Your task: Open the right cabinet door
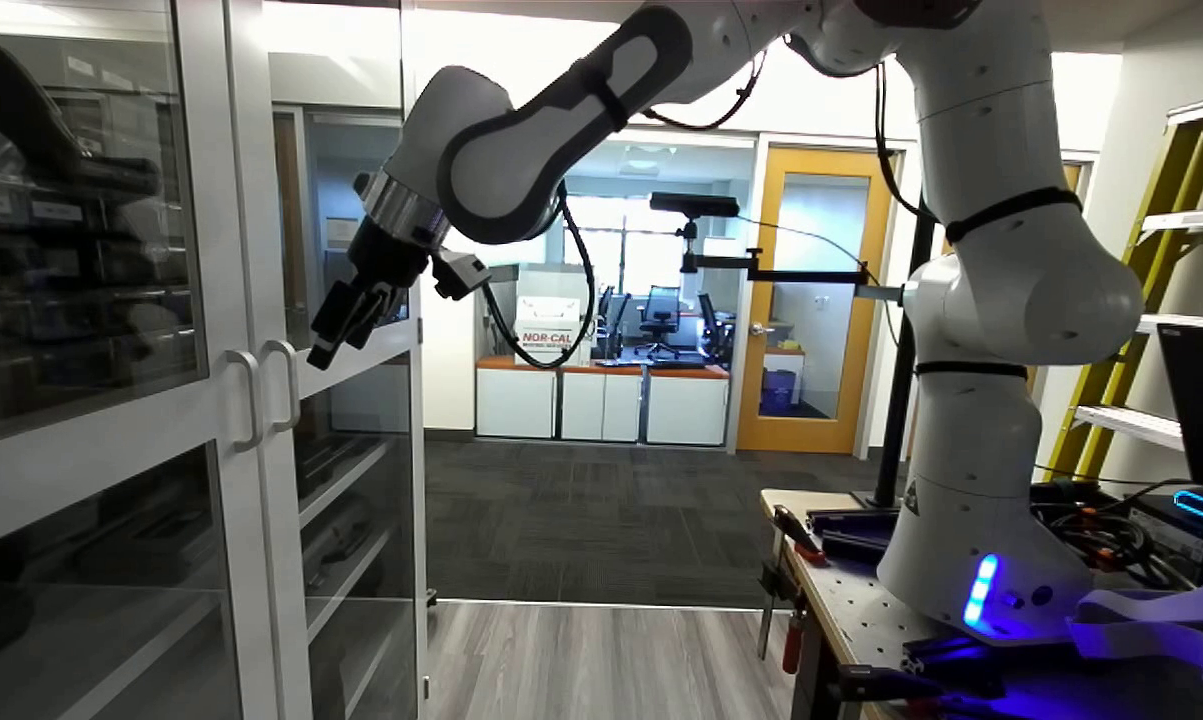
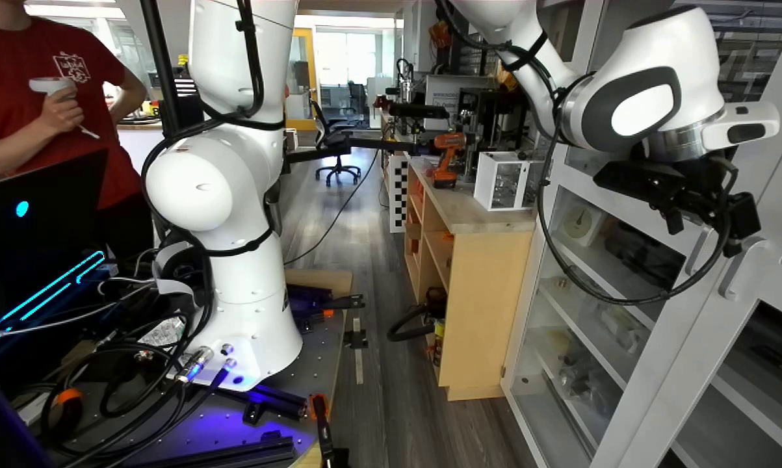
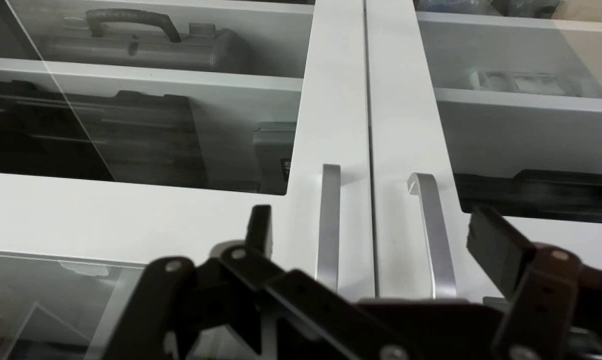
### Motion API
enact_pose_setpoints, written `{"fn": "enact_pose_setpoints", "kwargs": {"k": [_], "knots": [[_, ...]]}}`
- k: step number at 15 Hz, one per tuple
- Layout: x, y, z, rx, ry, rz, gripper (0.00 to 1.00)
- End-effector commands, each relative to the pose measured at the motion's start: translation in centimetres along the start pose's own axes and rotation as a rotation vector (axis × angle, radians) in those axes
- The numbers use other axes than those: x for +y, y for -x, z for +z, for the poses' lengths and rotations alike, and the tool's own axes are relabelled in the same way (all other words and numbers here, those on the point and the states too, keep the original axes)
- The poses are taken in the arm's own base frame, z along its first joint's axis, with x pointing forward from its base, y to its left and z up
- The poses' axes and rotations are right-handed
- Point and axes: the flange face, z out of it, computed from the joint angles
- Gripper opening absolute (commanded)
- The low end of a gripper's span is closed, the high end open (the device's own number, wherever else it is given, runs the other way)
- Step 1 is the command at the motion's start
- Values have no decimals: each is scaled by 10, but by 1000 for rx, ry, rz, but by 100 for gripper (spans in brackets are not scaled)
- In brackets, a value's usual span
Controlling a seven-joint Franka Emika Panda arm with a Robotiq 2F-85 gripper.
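The cabinet has two white-framed glass doors, both shut. The right door [image 3: 396, 125] carries a curved metal handle [image 3: 437, 235], and the left door [image 3: 338, 100] carries a matching handle [image 3: 329, 225]. Both handles also show in both exterior views, the right one [image 1: 286, 385] beside the left one [image 1: 247, 400]. My gripper [image 3: 378, 242] is open and empty. In the wrist view its fingers stand wide apart, with both handles between them in the picture. The lower ends of the handles are hidden behind the gripper. In an exterior view the gripper [image 1: 339, 340] hangs near handle height, apart from the handles.
The arm's base stands on a cluttered workbench [image 1: 841, 610]. A wooden workbench [image 2: 478, 312] with an orange drill [image 2: 448, 159] stands beside the cabinet. A black cable [image 2: 560, 260] loops below the wrist. A person in red [image 2: 59, 123] stands behind the robot.
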Motion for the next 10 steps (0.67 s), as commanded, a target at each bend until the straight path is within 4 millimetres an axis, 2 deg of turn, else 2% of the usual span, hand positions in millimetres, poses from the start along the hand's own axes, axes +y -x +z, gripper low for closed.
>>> {"fn": "enact_pose_setpoints", "kwargs": {"k": [1,6,10], "knots": [[15,-1,11,32,14,-11,100],[27,-4,26,43,19,15,100],[23,-10,34,59,6,17,100]]}}
